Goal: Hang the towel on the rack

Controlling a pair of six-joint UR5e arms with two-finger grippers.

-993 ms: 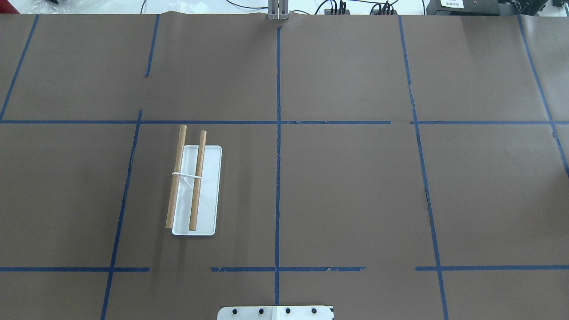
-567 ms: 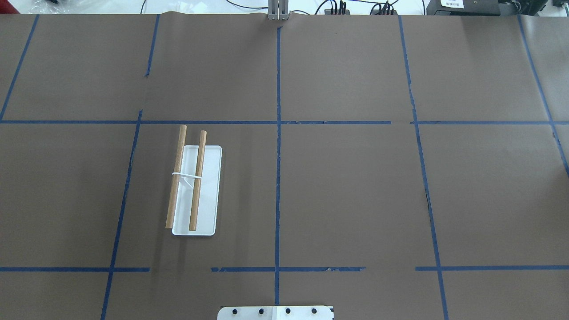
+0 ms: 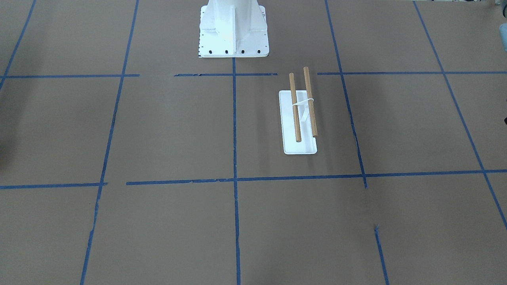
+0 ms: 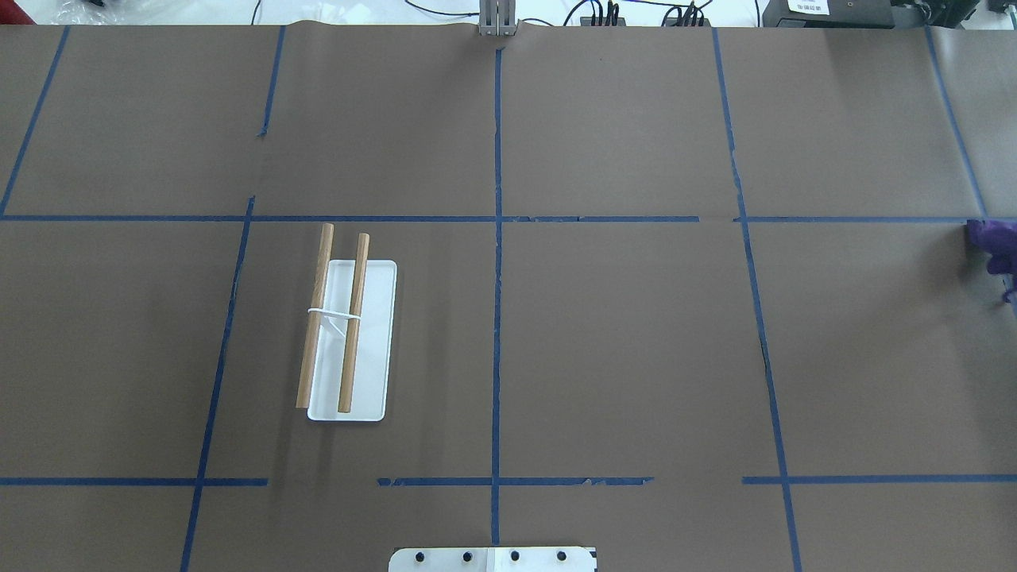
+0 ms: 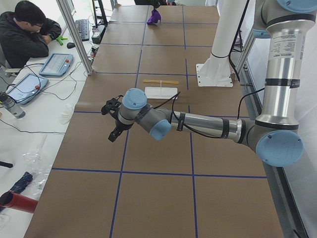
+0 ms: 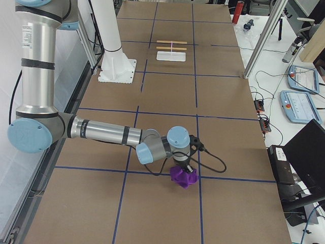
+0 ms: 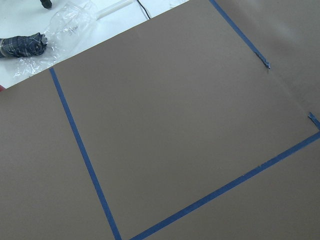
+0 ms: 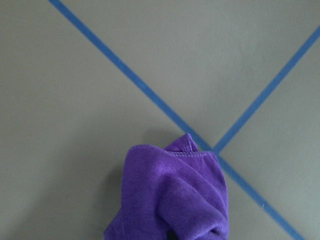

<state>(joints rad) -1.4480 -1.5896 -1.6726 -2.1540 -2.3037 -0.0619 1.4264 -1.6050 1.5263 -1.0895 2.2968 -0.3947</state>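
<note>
Purple plush towel (image 6: 183, 177) bunches beneath the right gripper (image 6: 184, 164), most likely in its grip, while the white-based rack (image 4: 367, 349) with two wooden dowels stands bare, well away: hanging remains.

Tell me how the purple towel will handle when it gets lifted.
The towel is bunched in soft folds, so it will likely be floppy and sag below any grip. Its plush cloth suggests it is light and not slippery. Draped over the rack, it should probably conform rather than roll off.
</note>
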